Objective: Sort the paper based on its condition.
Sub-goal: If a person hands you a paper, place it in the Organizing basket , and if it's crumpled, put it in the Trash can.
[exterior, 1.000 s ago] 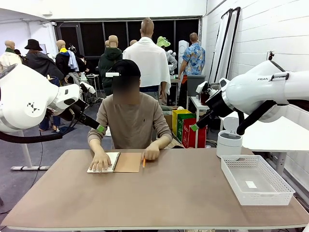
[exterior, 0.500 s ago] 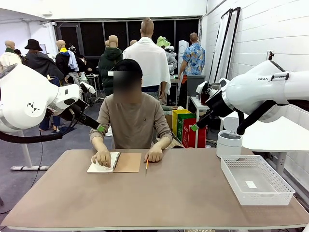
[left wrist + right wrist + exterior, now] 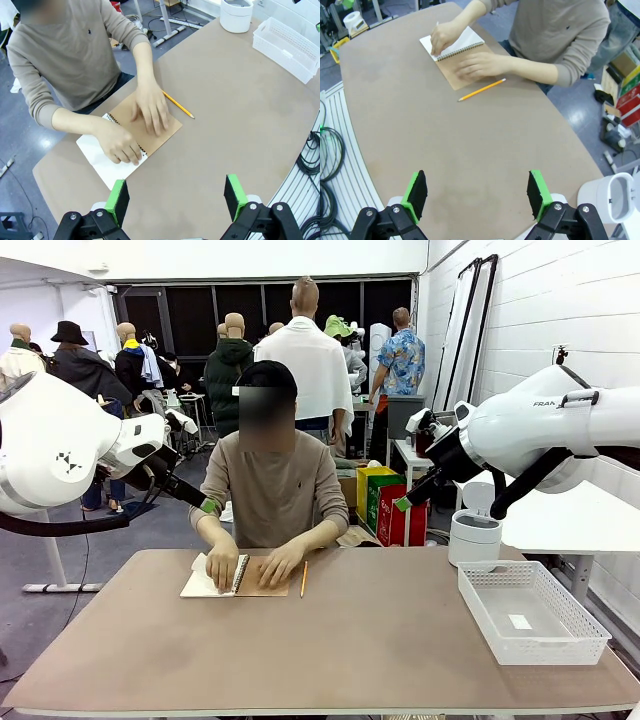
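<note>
A spiral-bound notebook (image 3: 262, 587) with a brown cover lies open at the table's far side, a white bound page (image 3: 100, 160) showing. The person holds it with both hands, one on the page near the spiral, one flat on the brown cover (image 3: 457, 79). Loose sheets of paper are out of view. My left gripper (image 3: 207, 506) hangs high at the left, open (image 3: 176, 198), well above the table and short of the notebook. High at the right, my right gripper (image 3: 401, 504) is also open (image 3: 476, 194) with nothing between its fingers.
A yellow pencil (image 3: 303, 578) lies on the table just right of the notebook. A white mesh basket (image 3: 500, 640) stands at the right edge with a small white scrap inside. A white cylindrical bin (image 3: 473, 537) stands beyond it.
The person's hand let go of the pencil, which now lies on the table, and moved onto the brown cover. The other hand shifted toward the spiral. Both arms stayed still.
</note>
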You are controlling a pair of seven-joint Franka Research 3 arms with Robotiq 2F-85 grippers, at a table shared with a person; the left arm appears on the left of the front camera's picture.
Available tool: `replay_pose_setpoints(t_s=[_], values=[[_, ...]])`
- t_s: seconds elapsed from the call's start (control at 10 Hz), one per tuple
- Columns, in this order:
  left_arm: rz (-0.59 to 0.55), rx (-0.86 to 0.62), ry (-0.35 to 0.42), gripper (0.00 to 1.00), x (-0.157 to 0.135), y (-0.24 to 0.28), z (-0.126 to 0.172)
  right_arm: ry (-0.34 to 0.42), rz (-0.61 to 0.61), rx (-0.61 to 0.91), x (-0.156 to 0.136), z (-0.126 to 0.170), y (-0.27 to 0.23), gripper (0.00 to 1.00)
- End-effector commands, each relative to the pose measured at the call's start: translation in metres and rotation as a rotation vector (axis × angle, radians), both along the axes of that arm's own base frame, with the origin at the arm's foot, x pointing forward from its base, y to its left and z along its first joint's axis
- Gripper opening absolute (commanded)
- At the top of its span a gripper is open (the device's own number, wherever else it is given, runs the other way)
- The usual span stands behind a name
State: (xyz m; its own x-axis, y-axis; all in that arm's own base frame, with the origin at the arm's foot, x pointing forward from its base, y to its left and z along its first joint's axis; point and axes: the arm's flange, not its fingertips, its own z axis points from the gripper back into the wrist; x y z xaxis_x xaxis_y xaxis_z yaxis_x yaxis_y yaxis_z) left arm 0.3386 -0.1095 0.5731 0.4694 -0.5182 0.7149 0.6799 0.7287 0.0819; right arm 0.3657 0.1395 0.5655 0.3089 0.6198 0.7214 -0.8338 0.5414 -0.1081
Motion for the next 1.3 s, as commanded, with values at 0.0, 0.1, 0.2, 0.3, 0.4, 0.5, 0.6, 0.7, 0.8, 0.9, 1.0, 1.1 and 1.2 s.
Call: replay_pose_setpoints(t_s=[0.0, 0.1, 0.2, 0.3, 0.4, 0.5, 0.6, 0.7, 0.8, 0.9, 1.0, 1.1, 1.2], values=[[-0.005, -0.004, 0.004, 1.0, -0.0004, 0.0002, -0.0002, 0.008, 0.008, 0.014, 0.0004, -0.0012, -0.0006, 1.0], [-0.005, -0.004, 0.004, 1.0, -0.0004, 0.0002, -0.0002, 0.008, 0.008, 0.014, 0.0004, -0.0012, -0.0006, 1.0], [-0.005, -0.004, 0.004, 1.0, -0.0004, 0.0002, -0.0002, 0.008, 0.008, 0.014, 0.0004, -0.0012, -0.0006, 1.0], [-0.005, -0.004, 0.004, 1.0, -0.0004, 0.0002, -0.0002, 0.008, 0.008, 0.014, 0.0004, -0.0012, -0.0006, 1.0], [-0.005, -0.004, 0.004, 1.0, -0.0004, 0.0002, -0.0002, 0.008, 0.008, 0.014, 0.0004, -0.0012, -0.0006, 1.0], [-0.005, -0.004, 0.004, 1.0, -0.0004, 0.0002, -0.0002, 0.008, 0.008, 0.014, 0.0004, -0.0012, -0.0006, 1.0], [-0.005, -0.004, 0.004, 1.0, -0.0004, 0.0002, -0.0002, 0.008, 0.008, 0.014, 0.0004, -0.0012, -0.0006, 1.0], [-0.005, -0.004, 0.004, 1.0, -0.0004, 0.0002, -0.0002, 0.008, 0.008, 0.014, 0.0004, -0.0012, -0.0006, 1.0], [-0.005, -0.004, 0.004, 1.0, -0.0004, 0.0002, -0.0002, 0.008, 0.008, 0.014, 0.0004, -0.0012, -0.0006, 1.0], [-0.005, -0.004, 0.004, 1.0, -0.0004, 0.0002, -0.0002, 0.008, 0.008, 0.014, 0.0004, -0.0012, -0.0006, 1.0], [-0.005, -0.004, 0.004, 1.0, -0.0004, 0.0002, -0.0002, 0.008, 0.008, 0.014, 0.0004, -0.0012, -0.0006, 1.0], [-0.005, -0.004, 0.004, 1.0, -0.0004, 0.0002, -0.0002, 0.008, 0.008, 0.014, 0.0004, -0.0012, -0.0006, 1.0], [-0.005, -0.004, 0.004, 1.0, -0.0004, 0.0002, -0.0002, 0.008, 0.008, 0.014, 0.0004, -0.0012, -0.0006, 1.0]])
